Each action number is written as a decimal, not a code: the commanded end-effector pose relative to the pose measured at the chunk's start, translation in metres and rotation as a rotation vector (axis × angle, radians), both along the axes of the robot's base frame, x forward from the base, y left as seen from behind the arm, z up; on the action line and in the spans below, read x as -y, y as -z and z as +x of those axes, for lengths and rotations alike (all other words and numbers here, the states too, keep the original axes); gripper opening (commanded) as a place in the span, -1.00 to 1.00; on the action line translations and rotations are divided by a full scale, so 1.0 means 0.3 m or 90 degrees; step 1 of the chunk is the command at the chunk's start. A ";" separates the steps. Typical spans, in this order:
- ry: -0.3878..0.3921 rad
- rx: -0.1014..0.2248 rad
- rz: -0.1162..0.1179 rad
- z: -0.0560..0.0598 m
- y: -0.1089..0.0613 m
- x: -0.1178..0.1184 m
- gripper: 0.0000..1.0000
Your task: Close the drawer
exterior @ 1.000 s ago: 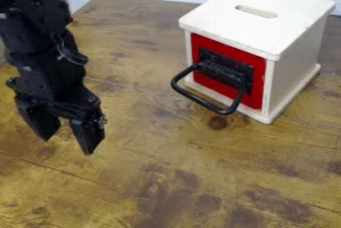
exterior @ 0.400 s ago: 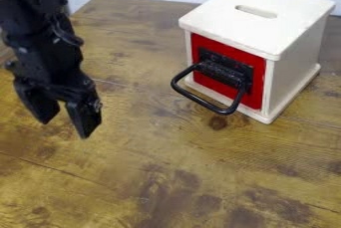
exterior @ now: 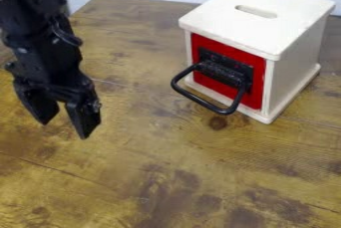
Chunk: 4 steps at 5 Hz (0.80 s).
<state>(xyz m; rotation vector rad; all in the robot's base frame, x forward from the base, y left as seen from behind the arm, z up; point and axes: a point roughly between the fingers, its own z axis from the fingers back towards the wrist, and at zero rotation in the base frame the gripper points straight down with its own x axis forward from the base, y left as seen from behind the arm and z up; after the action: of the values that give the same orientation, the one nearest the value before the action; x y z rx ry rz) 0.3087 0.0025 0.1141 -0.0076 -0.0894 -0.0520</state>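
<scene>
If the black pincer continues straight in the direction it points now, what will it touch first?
Probably the bare wooden tabletop below the pincer, not the drawer; depth is unclear from one view.

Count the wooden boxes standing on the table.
1. The pale wooden box stands on the brown table, toward the back right of the picture, its red drawer front facing the camera side. Any outside the picture can't be counted.
</scene>
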 end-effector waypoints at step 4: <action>-0.042 0.035 0.003 -0.021 -0.033 0.007 1.00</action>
<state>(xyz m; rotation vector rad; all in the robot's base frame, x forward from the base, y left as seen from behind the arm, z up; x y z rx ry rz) 0.3006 -0.0039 0.1143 -0.0003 -0.1135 0.0009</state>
